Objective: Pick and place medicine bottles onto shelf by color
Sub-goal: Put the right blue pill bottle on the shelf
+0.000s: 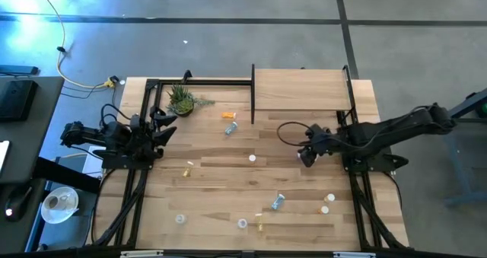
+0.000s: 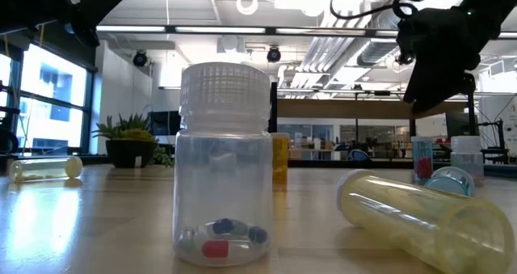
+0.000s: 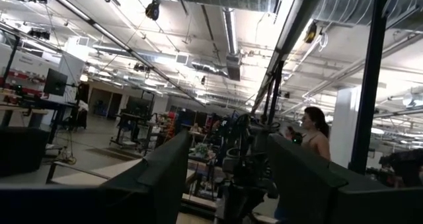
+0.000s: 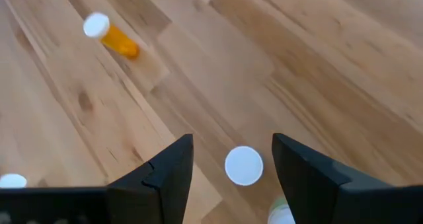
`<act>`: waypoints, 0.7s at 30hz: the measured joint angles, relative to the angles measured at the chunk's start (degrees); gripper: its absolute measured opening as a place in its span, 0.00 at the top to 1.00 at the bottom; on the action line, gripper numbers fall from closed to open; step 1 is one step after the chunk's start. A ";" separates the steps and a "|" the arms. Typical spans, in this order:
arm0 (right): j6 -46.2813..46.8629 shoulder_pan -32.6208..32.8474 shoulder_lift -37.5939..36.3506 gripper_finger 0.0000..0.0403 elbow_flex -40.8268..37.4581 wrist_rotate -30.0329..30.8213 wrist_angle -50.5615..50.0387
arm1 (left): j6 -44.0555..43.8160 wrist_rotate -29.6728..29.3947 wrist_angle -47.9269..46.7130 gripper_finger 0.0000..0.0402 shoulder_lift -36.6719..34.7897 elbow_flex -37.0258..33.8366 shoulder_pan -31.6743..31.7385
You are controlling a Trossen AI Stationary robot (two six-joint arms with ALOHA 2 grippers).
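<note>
Planked tabletop [image 1: 228, 174] fills the high view, with the shelf [image 1: 300, 90] at upper centre-right and medicine bottles [image 1: 278, 202] scattered across the lower half. The right gripper [image 1: 306, 156] is held right of centre, near a white-capped bottle [image 1: 252, 158]; the left gripper [image 1: 163, 125] is parked at the left edge.

Low view: a clear bottle [image 2: 224, 165] is seen upright at centre, a yellow one [image 2: 416, 213] lying at lower right.

Left wrist view: the fingers [image 3: 162, 178] are spread.

Right wrist view: the fingers [image 4: 168, 168] are spread above the white cap [image 4: 243, 165]; an orange bottle [image 4: 111, 36] lies at upper left.

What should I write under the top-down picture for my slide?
Right gripper hovers open near a white-capped bottle; medicine bottles lie scattered, shelf bare.
</note>
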 joint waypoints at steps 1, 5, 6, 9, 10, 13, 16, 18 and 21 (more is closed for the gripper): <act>-0.02 0.00 0.52 0.51 0.00 -0.56 -0.01 | -0.36 -0.01 -0.36 0.51 0.00 0.00 0.02; -0.15 0.00 2.26 0.51 0.00 -1.75 0.02 | -1.21 -0.01 -1.15 0.51 0.00 0.00 0.00; -0.36 0.00 2.60 0.51 0.00 -1.76 0.00 | -1.21 -0.02 -1.25 0.51 0.00 0.00 0.00; -1.73 0.00 3.68 0.51 0.00 -1.74 0.17 | -1.36 -0.11 -1.37 0.51 0.00 0.00 0.01; -2.40 0.00 4.02 0.51 0.00 -1.74 0.31 | -1.34 -0.31 -1.37 0.51 0.00 0.00 0.01; -3.45 0.00 5.13 0.51 0.00 -1.76 0.87 | -1.36 -1.13 -1.39 0.51 0.00 0.00 0.02; -4.45 0.02 5.98 0.51 0.00 -1.76 0.90 | -1.28 -1.18 -1.39 0.51 0.00 0.00 0.00; -4.48 0.02 6.47 0.51 0.00 -2.03 0.89 | -1.30 -1.19 -1.39 0.51 0.00 0.00 0.00; -5.48 0.04 7.23 0.51 0.00 -2.09 0.94 | -1.23 -1.29 -1.41 0.51 0.00 0.00 0.00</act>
